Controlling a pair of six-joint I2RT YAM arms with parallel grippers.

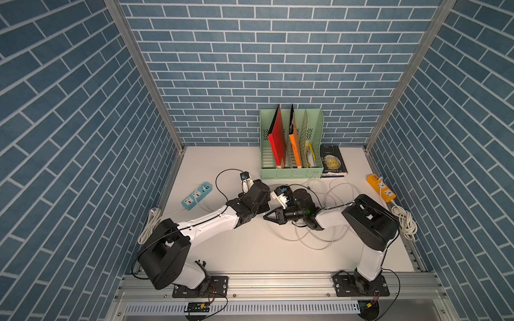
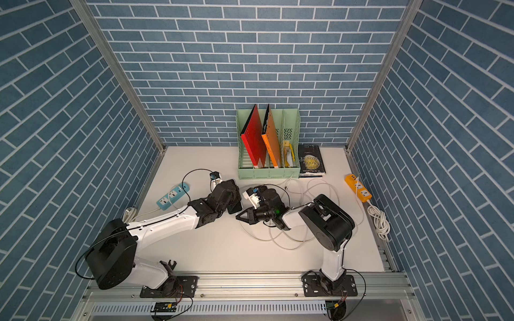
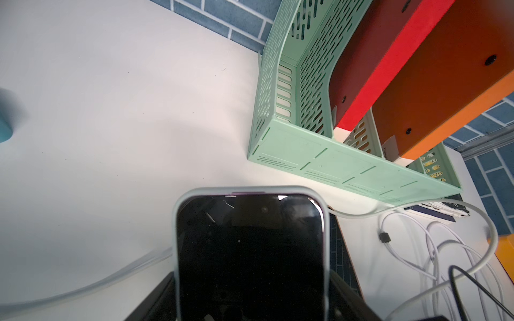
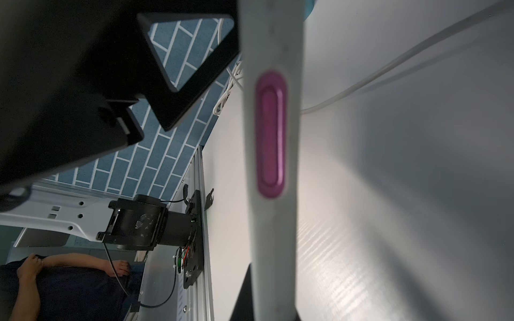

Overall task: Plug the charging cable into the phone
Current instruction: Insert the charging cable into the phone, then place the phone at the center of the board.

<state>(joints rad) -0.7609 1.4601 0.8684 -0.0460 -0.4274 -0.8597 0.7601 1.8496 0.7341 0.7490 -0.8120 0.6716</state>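
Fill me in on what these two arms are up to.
The left gripper holds the phone by its sides, screen dark, in front of the green file rack. The right gripper holds the phone too, by its edge. The white charging cable lies in loose loops on the table; no plug shows at the phone.

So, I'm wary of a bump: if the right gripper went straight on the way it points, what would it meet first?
Most likely the left gripper, as both already hold the phone: its pale edge with the purple side button fills the middle of the right wrist view, very close. The gap between the grippers is unclear.
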